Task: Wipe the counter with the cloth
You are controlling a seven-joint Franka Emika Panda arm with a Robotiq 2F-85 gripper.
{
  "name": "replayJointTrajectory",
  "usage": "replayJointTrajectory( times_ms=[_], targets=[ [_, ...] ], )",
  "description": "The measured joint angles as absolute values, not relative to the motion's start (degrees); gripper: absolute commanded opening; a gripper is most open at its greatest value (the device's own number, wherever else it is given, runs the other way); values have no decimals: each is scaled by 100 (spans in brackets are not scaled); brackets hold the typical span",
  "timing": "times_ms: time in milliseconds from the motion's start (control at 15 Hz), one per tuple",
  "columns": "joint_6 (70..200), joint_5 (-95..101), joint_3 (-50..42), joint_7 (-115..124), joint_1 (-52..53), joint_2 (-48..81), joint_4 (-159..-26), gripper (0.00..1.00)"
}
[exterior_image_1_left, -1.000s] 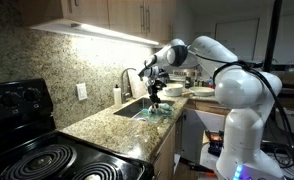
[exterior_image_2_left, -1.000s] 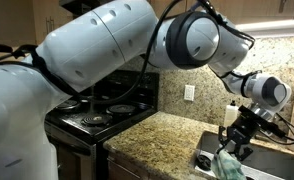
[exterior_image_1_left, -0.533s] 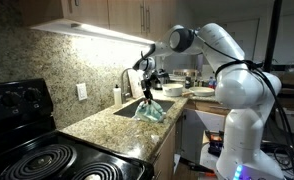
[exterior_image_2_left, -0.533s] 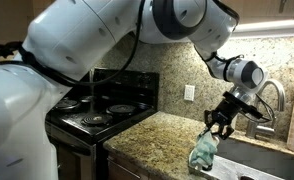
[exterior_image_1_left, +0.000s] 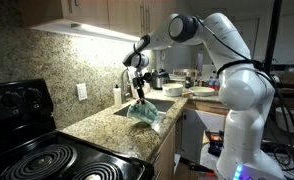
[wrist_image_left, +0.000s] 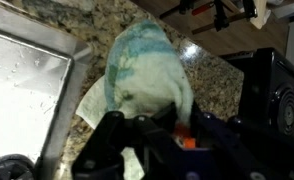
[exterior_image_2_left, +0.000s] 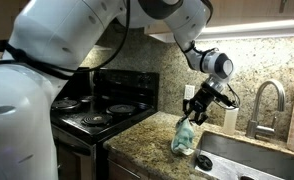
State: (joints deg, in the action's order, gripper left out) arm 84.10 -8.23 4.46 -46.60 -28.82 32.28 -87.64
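My gripper (exterior_image_1_left: 138, 97) (exterior_image_2_left: 194, 115) is shut on the cloth (exterior_image_1_left: 143, 113) (exterior_image_2_left: 185, 137), a whitish rag with teal-green patches that hangs limp below it. The cloth dangles over the speckled granite counter (exterior_image_1_left: 102, 128) (exterior_image_2_left: 147, 135), beside the sink, its lower end near or touching the stone. In the wrist view the cloth (wrist_image_left: 145, 72) spreads out from between the dark fingers (wrist_image_left: 202, 131), above the counter (wrist_image_left: 202, 65).
A steel sink (exterior_image_1_left: 130, 108) (exterior_image_2_left: 249, 163) (wrist_image_left: 22, 95) with a curved faucet (exterior_image_2_left: 266, 98) lies beside the cloth. A black stovetop with coil rings (exterior_image_1_left: 42, 160) (exterior_image_2_left: 97, 110) sits at the counter's other end. A white pot and a white pan stand behind the arm.
The gripper has carried the cloth out of the sink area and along the counter toward the stove. The cloth hangs higher over the granite now.
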Motion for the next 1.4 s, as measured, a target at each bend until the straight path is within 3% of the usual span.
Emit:
replayJointTrajectory(
  times_ms=[800, 1400],
  targets=[
    [9996, 110, -383, -3470, -1426, 3217, -9992, 7],
    [10754, 388, -353, -1733, -705, 3341, -9622, 7]
  ],
)
